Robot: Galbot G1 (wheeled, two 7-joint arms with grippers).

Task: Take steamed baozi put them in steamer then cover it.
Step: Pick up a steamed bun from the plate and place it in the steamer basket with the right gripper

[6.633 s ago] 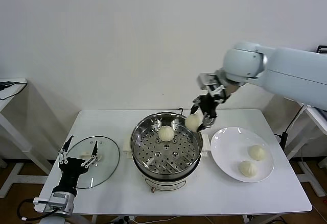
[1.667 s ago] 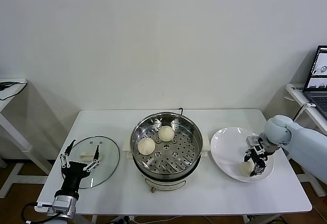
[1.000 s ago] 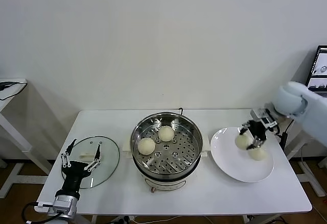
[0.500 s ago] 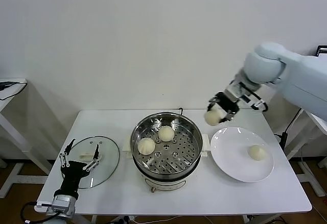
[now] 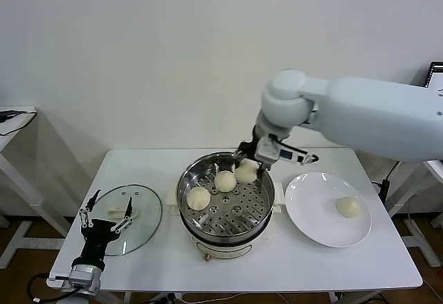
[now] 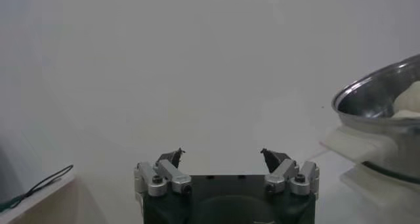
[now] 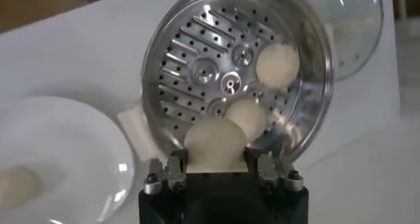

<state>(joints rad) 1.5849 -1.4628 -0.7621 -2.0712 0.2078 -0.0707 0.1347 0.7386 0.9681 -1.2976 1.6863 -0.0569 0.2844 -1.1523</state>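
The steamer (image 5: 226,231) stands mid-table with two baozi on its perforated tray, one at the back (image 5: 224,181) and one at the left (image 5: 199,197). My right gripper (image 5: 248,168) is shut on a third baozi (image 5: 246,172) and holds it over the steamer's back right rim. In the right wrist view the held baozi (image 7: 215,142) sits between the fingers above the tray (image 7: 197,67), with the other two (image 7: 277,66) (image 7: 247,117) below. A fourth baozi (image 5: 348,207) lies on the white plate (image 5: 311,214). The glass cover (image 5: 138,210) lies flat at the left. My left gripper (image 5: 107,221) is open beside it.
The plate is right of the steamer, close to its handle. The steamer's side (image 6: 384,107) shows in the left wrist view. A second small table (image 5: 14,120) stands far left. The table's front edge runs just below the steamer.
My right gripper lifted a baozi off the plate and carried it left, from above the plate to over the steamer's back right rim. One baozi is left on the plate. The left arm stayed still.
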